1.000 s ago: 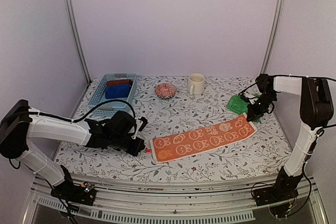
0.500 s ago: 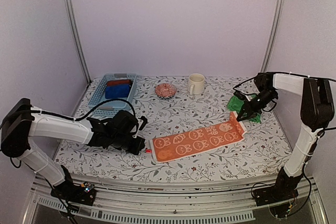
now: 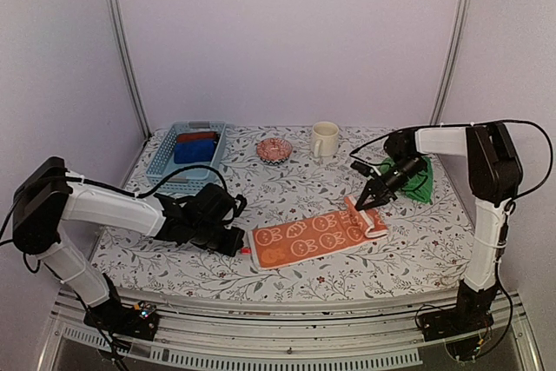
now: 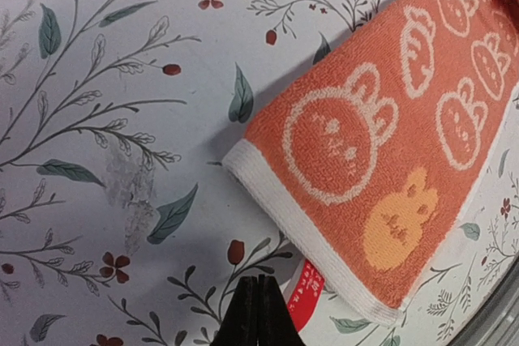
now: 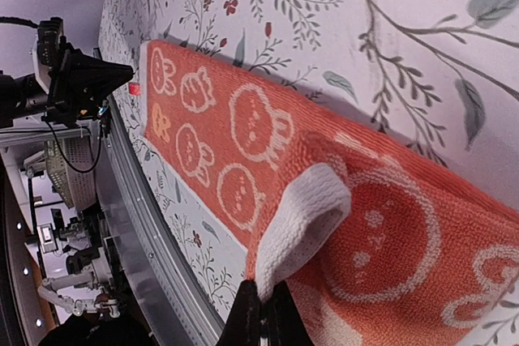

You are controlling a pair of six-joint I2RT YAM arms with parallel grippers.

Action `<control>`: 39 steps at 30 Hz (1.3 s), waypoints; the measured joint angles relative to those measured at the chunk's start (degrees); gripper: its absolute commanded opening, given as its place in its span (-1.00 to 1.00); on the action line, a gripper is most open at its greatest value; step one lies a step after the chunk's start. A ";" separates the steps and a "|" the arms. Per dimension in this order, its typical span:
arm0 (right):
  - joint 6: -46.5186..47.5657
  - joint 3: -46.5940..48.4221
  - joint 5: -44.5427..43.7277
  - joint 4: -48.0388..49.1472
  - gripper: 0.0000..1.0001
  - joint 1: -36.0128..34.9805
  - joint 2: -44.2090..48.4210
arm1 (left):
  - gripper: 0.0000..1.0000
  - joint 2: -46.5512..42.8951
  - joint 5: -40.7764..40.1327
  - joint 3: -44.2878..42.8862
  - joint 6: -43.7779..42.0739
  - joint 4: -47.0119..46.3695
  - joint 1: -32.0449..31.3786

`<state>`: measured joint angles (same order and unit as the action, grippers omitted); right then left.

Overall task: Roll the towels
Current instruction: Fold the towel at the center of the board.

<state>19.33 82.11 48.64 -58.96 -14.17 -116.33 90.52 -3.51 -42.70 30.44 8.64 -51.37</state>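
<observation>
An orange towel (image 3: 304, 239) with white rabbit prints lies lengthwise near the table's front; it also fills the left wrist view (image 4: 389, 143) and the right wrist view (image 5: 243, 135). My right gripper (image 3: 365, 205) (image 5: 261, 304) is shut on the towel's white right hem (image 5: 312, 216), lifted and curled back over the cloth. At the towel's left end my left gripper (image 3: 235, 247) (image 4: 260, 305) is shut, tips down on the table beside the towel's red tag (image 4: 306, 297), with nothing visible between them. A green towel (image 3: 417, 182) lies crumpled at the back right.
A blue basket (image 3: 167, 162) at the back left holds a blue roll (image 3: 195, 150) and a dark red roll (image 3: 197, 136). A cream cup (image 3: 324, 139) and a small patterned bowl (image 3: 274, 150) stand at the back centre. The table's front edge (image 3: 287, 294) runs just below the towel.
My right gripper has swung left and inward, carrying the towel's right end up and back over the cloth, so the towel looks shorter. The left arm has barely shifted.
</observation>
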 measured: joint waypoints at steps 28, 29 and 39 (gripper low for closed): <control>-27.39 6.71 9.27 20.02 -0.95 -23.80 -7.63 | -1.00 5.20 -1.07 -1.55 15.30 -1.97 -5.73; -28.89 6.82 9.49 21.14 -0.95 -24.17 -7.91 | -1.00 5.20 -1.07 -1.55 15.56 -2.01 -5.88; -41.24 7.43 10.47 29.75 -0.95 -26.36 -11.02 | -1.00 4.94 -1.70 -0.70 18.51 -3.30 -6.91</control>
<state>-21.91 89.54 59.11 -29.21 -40.53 -127.35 95.46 -5.21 -43.40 48.95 5.34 -58.28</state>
